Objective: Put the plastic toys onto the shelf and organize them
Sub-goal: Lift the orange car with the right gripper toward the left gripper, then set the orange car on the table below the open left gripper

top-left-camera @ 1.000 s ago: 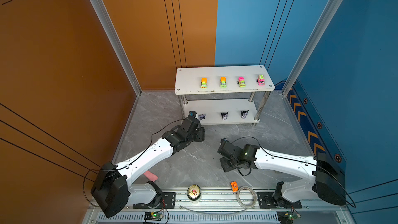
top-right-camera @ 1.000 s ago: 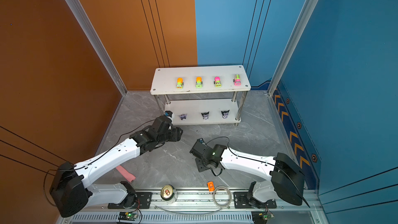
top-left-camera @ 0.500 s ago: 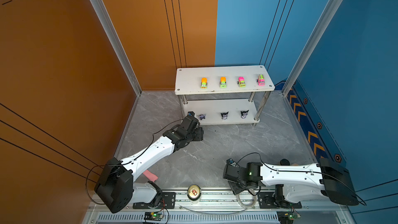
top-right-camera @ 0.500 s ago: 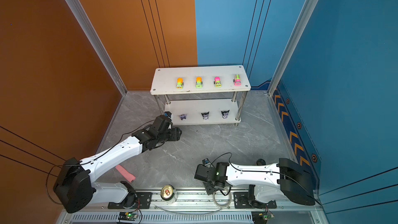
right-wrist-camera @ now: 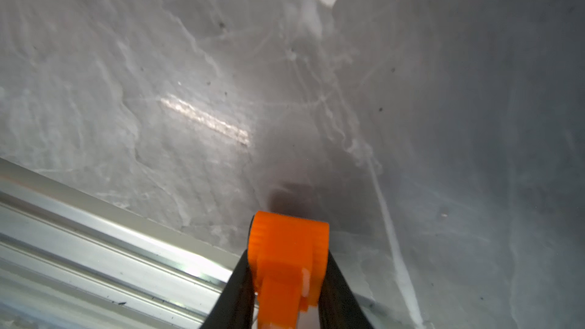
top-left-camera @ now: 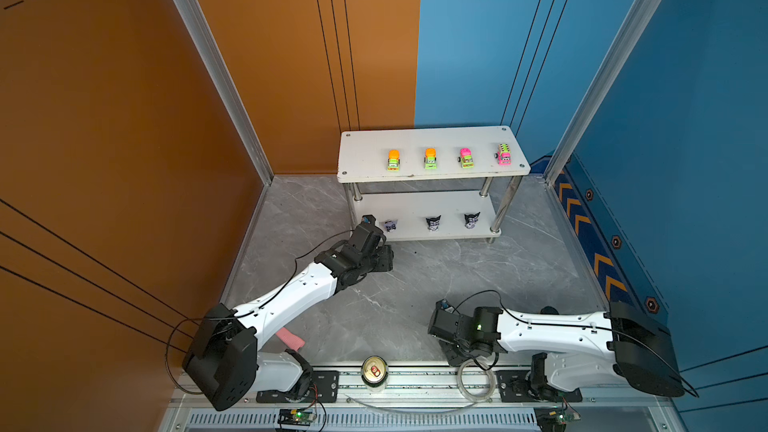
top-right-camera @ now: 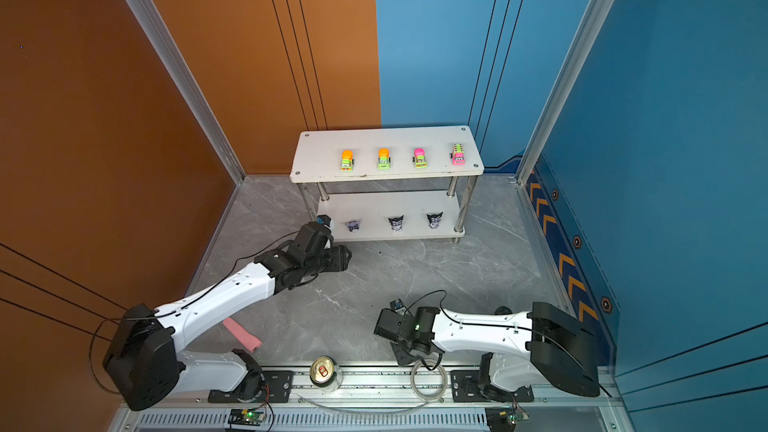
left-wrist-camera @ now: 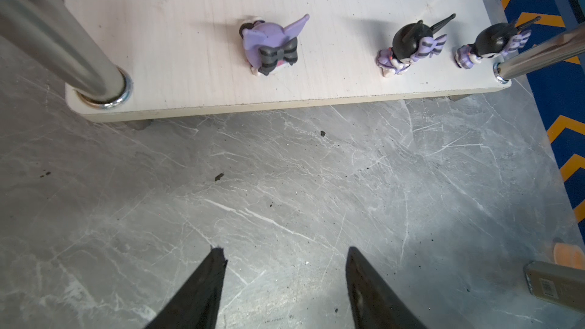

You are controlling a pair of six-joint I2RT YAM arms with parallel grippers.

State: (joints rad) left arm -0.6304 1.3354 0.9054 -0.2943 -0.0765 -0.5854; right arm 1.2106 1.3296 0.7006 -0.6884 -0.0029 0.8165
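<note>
Pinching the orange car (right-wrist-camera: 285,238) by its sides, the right gripper (right-wrist-camera: 288,257) is still closing beside the near rail (right-wrist-camera: 79,232), where the car lay loose a second ago. This last toy, well apart from the shelf (top-left-camera: 365,151), seems ready to lift. The left gripper (left-wrist-camera: 285,250) gapes empty before the lower tier.

Lighting: bright, even, overhead in both top views; a soft shadow is cast beneath the shelf (top-left-camera: 361,151). Right wrist view: blurred throughout; a glare streak is seen on the floor (right-wrist-camera: 205,118), orange toy car (right-wrist-camera: 286,257) out of focus. Left wrist view: sharp, edges bowed.
</note>
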